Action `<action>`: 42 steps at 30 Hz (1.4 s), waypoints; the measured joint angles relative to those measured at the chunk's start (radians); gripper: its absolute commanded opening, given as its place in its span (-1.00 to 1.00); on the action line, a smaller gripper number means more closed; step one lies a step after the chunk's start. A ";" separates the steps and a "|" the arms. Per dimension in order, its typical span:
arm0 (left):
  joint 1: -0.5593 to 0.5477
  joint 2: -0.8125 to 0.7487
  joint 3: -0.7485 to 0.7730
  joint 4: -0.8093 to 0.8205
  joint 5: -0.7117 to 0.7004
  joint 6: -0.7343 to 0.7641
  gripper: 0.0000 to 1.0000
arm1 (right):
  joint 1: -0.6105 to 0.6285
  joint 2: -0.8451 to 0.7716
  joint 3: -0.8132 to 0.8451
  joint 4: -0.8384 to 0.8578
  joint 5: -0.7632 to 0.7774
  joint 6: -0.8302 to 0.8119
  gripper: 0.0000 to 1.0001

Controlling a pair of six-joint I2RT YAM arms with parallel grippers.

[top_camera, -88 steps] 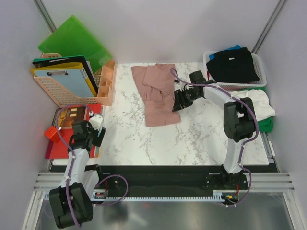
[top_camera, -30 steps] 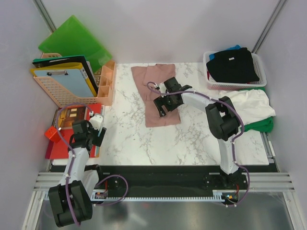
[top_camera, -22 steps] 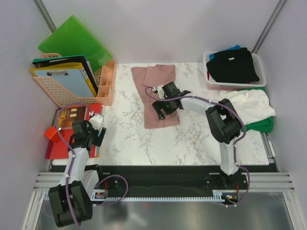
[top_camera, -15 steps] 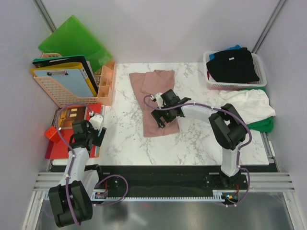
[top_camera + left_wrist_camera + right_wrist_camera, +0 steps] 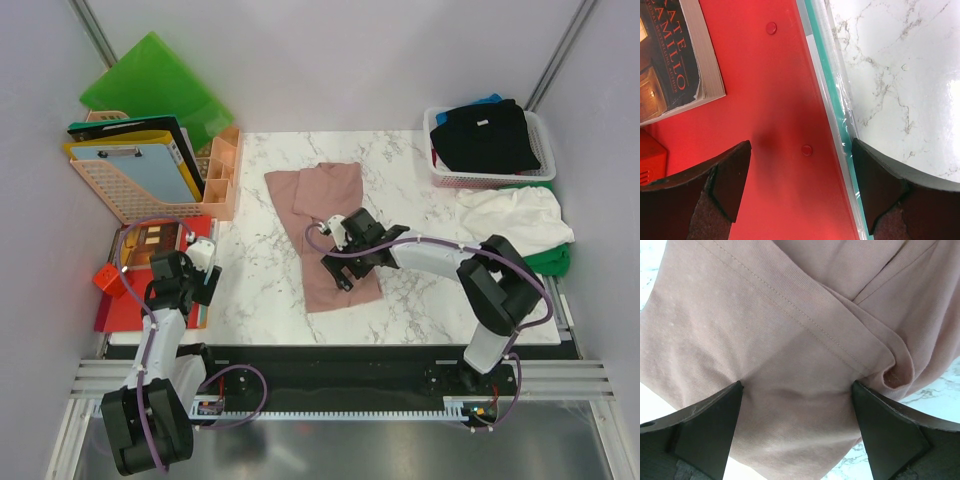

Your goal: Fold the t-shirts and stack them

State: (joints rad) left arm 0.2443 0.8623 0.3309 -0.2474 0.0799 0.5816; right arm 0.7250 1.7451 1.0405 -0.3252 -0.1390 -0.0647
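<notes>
A dusty pink t-shirt [image 5: 315,190], folded into a long strip, lies on the marble table [image 5: 420,300], slanting from the back centre toward the front. My right gripper [image 5: 338,272] stands open on its near part, both fingers pressed onto the cloth. In the right wrist view the pink t-shirt [image 5: 765,315] fills the frame and bunches slightly between the spread fingers [image 5: 705,430] of my right gripper [image 5: 797,390]. More t-shirts sit at the right: black [image 5: 490,135] with blue under it, white [image 5: 515,212] and green [image 5: 548,262]. My left gripper [image 5: 200,290] [image 5: 800,155] hangs open over a red folder [image 5: 780,100].
A white basket [image 5: 445,178] at the back right holds the black and blue shirts. At the back left stand a pink desk organiser [image 5: 140,195] with clipboards and a green folder [image 5: 155,85]. A book [image 5: 670,55] and a red box [image 5: 108,278] lie by the red folder.
My right gripper has come toward the near edge while resting on the pink t-shirt, and the shirt has slid forward and turned slightly with it. The left arm has stayed still.
</notes>
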 measured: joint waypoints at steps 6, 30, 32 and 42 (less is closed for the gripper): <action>0.000 0.004 0.000 0.001 0.000 0.000 0.77 | 0.000 -0.096 0.053 -0.090 0.013 -0.089 0.96; 0.000 0.015 0.000 0.005 0.000 0.000 0.77 | 0.391 -0.427 0.002 -0.441 0.267 -0.429 0.96; 0.000 0.015 0.000 0.005 0.000 0.000 0.77 | 0.430 -0.473 -0.047 -0.320 0.404 -0.431 0.96; 0.000 0.015 0.000 0.005 0.000 0.000 0.77 | 0.563 -0.488 -0.263 -0.047 0.706 -0.462 0.96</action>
State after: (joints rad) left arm 0.2443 0.8772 0.3309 -0.2428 0.0799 0.5816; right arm 1.2884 1.2572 0.7773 -0.3721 0.5674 -0.5262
